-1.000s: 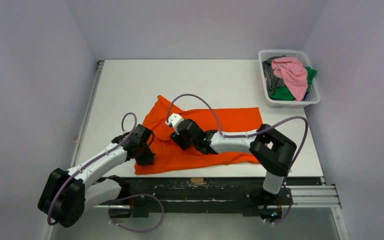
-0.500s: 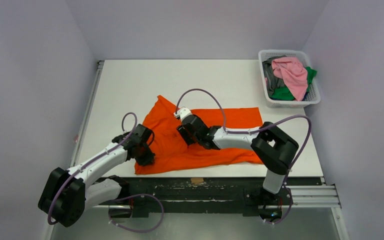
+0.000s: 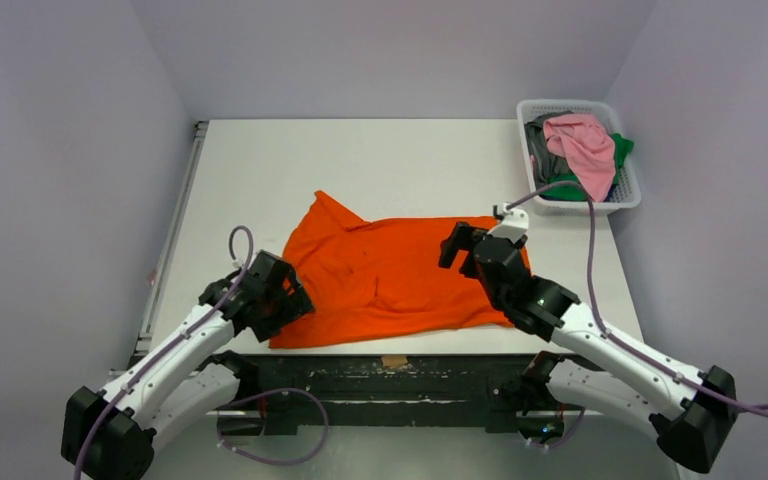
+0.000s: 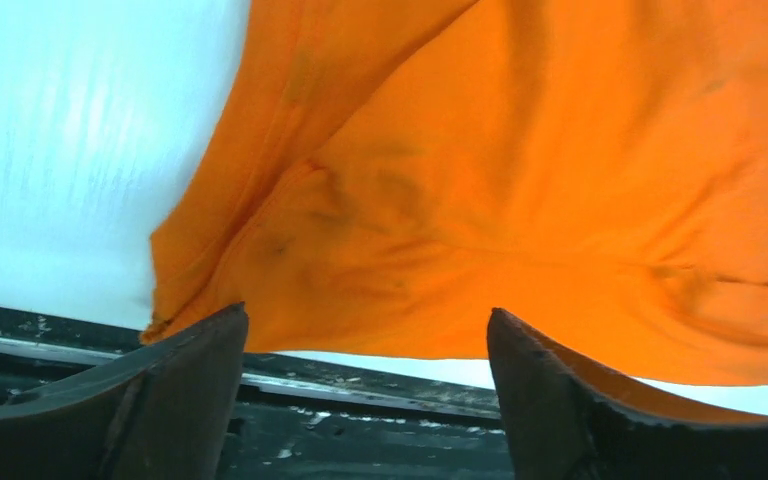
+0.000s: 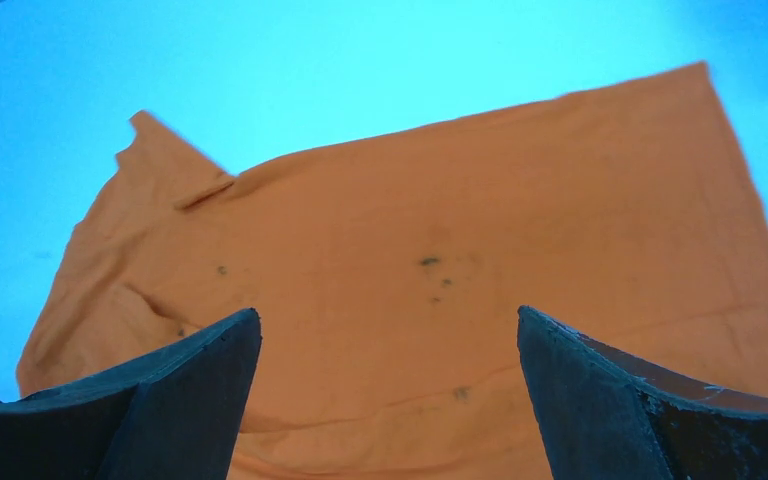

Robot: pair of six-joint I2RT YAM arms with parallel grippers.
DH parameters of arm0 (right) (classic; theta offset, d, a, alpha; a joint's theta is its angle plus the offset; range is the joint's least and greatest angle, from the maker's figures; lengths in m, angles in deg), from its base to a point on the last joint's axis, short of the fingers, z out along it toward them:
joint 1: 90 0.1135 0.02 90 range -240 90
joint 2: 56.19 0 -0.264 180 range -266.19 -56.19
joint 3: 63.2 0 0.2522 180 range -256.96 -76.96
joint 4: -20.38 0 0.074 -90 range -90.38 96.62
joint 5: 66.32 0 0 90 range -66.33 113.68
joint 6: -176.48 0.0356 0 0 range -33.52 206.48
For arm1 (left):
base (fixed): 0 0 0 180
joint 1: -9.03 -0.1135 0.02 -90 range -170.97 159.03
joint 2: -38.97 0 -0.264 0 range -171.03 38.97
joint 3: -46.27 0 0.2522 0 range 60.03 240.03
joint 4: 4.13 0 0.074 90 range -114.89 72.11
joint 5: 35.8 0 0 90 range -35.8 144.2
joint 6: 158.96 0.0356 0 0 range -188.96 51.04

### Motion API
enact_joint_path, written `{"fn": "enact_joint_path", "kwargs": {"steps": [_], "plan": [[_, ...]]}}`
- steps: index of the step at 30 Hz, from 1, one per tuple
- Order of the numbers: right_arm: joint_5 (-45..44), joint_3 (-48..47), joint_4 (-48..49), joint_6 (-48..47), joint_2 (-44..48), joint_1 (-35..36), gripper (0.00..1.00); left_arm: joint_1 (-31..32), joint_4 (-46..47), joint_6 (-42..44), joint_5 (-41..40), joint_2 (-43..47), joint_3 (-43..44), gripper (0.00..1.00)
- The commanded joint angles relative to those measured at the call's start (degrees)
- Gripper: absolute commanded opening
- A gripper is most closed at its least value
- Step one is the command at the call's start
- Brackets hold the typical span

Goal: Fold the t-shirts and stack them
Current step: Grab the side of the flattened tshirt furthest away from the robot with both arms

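Orange shirt spread flat, both tools clear of it

The orange t-shirt (image 3: 390, 280) lies open on the surface (image 3: 360, 170) near its front edge. It is the one shirt out, while a pink shirt (image 3: 582, 145), a green shirt (image 3: 565, 187) and a grey shirt (image 3: 540, 160) sit bundled in the white basket (image 3: 535, 205) at the far right. The left tool (image 3: 295, 300) and right tool (image 3: 463, 245) both have jaws apart, holding nothing. The cloth looks light, limp and quick to wrinkle — best pinched at a hem corner or sleeve edge, not mid-panel.
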Motion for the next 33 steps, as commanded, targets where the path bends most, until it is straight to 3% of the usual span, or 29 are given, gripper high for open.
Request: {"fn": "enact_joint_path", "kwargs": {"steps": [1, 5, 8, 10, 14, 19, 27, 33], "plan": [[-6.99, 1.78, -12.6, 8.5, 6.53, -2.32, 0.99, 0.03, 1.41, 5.43, -3.9, -1.46, 10.96, 0.97], [-7.78, 0.83, -14.84, 8.2, 7.39, -5.12, 0.99, -3.91, 5.22, 11.78, -1.84, -12.26, 23.2, 1.0], [-7.28, 0.42, -11.63, 7.17, 5.72, -7.37, 0.99, -9.74, 9.95, 14.79, 1.56, -25.8, 33.56, 1.0], [-6.04, -0.55, -8.33, 4.52, 3.89, -9.25, 0.99, -13.71, 11.5, 17.73, 9.15, -35.62, 41.69, 1.0], [-2.43, -2.65, -4.63, 1.75, -0.89, -14.79, 0.99, -16.13, 5.87, 22.98, 10.28, -55.54, 61.34, 0.99], [5.58, -2.19, -0.18, -0.81, -4.74, -20.8, 0.97, -17.12, -2.83, 26.92, 9.95, -74.75, 84.06, 0.87], [8.12, -0.86, 0.74, -2.31, -5.02, -23.65, 0.97, -18.03, -3.45, 26.42, 4.43, -85.65, 93.51, 0.75], [8.84, -0.7, 0.6, -2.58, -4.69, -24.15, 0.96, -18.12, -1.71, 25.13, 7.51, -87.91, 91.49, 0.7]]}}
